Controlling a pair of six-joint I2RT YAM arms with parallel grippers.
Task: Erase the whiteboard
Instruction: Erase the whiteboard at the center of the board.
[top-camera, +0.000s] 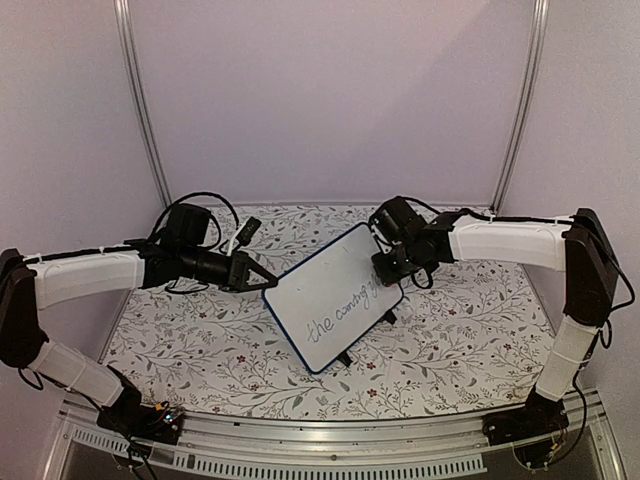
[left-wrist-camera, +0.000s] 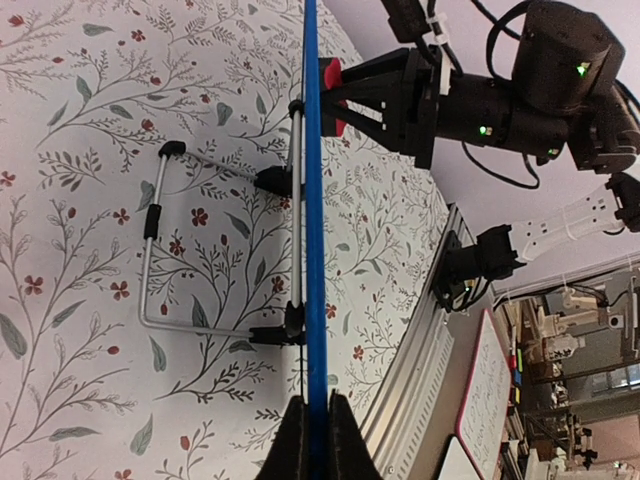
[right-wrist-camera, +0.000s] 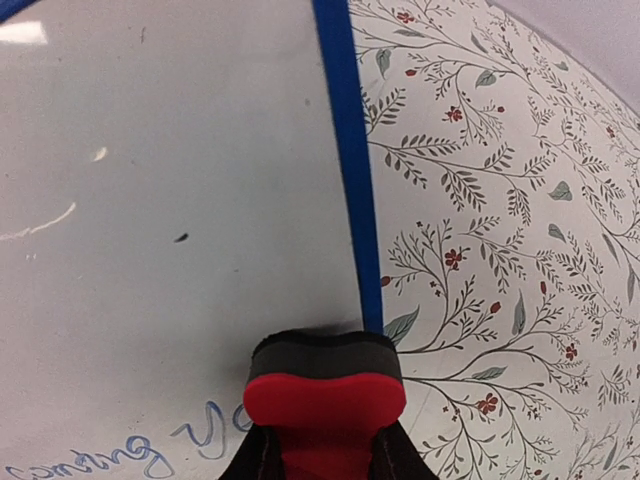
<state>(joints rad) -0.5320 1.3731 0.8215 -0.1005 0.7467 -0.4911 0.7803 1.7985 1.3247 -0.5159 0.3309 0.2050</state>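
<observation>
Floral tablecloth (top-camera: 450, 345) carries the whiteboard (top-camera: 335, 300) at centre. Left gripper (top-camera: 262, 282) pinches its nine o'clock frame edge; right gripper (top-camera: 388, 268) clamps a red eraser (right-wrist-camera: 325, 395) at its two o'clock corner. Probably light, stiff, slick: brace by the frame.

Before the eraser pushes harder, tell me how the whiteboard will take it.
Probably stiff: the whiteboard shows a straight edge. Likely to tip on its thin wire stand, though the left gripper pinching its frame should steady it. Its glossy face may let the eraser slide.
</observation>
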